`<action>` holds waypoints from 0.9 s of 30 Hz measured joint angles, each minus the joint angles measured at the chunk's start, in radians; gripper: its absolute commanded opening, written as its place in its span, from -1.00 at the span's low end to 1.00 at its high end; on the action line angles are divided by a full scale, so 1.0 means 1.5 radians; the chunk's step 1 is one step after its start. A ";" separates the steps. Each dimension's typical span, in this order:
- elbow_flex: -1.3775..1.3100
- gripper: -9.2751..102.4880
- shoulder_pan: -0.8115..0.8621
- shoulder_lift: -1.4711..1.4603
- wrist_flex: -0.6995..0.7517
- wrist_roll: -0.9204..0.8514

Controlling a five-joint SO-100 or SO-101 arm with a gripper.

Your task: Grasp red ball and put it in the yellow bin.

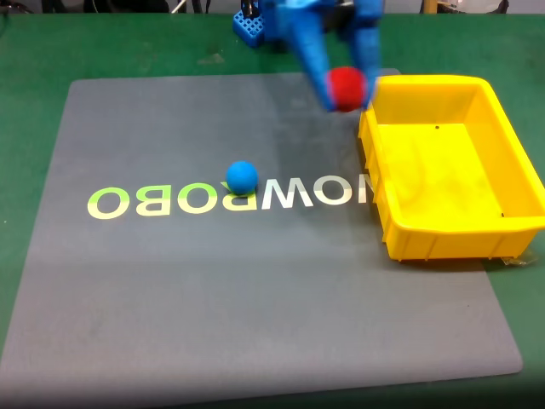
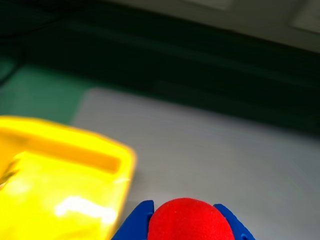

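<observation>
The red ball (image 1: pixel 347 87) hangs in the air between the two blue fingers of my gripper (image 1: pixel 348 94), which is shut on it just left of the yellow bin's (image 1: pixel 400 230) far-left corner. In the wrist view the red ball (image 2: pixel 188 221) fills the bottom centre, with a blue fingertip (image 2: pixel 134 225) on each side, and the yellow bin (image 2: pixel 60 170) lies to the lower left. The ball is above the grey mat, outside the bin's rim.
A blue ball (image 1: pixel 242 176) rests on the grey mat (image 1: pixel 213 281) over the printed lettering. The mat lies on a green table (image 1: pixel 34 51). A blue perforated block (image 1: pixel 249 27) stands at the back near the arm's base.
</observation>
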 measured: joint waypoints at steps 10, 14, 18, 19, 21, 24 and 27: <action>0.084 -0.83 -0.148 0.066 0.000 0.017; 0.085 -0.83 -0.177 0.066 0.000 0.017; 0.085 -0.83 -0.187 0.066 0.000 0.019; 0.085 -0.80 -0.188 0.066 0.000 0.019; 0.085 -0.51 -0.188 0.066 0.000 0.019; 0.085 -0.15 -0.188 0.066 0.000 0.026; 0.086 -0.09 -0.186 0.066 0.000 0.030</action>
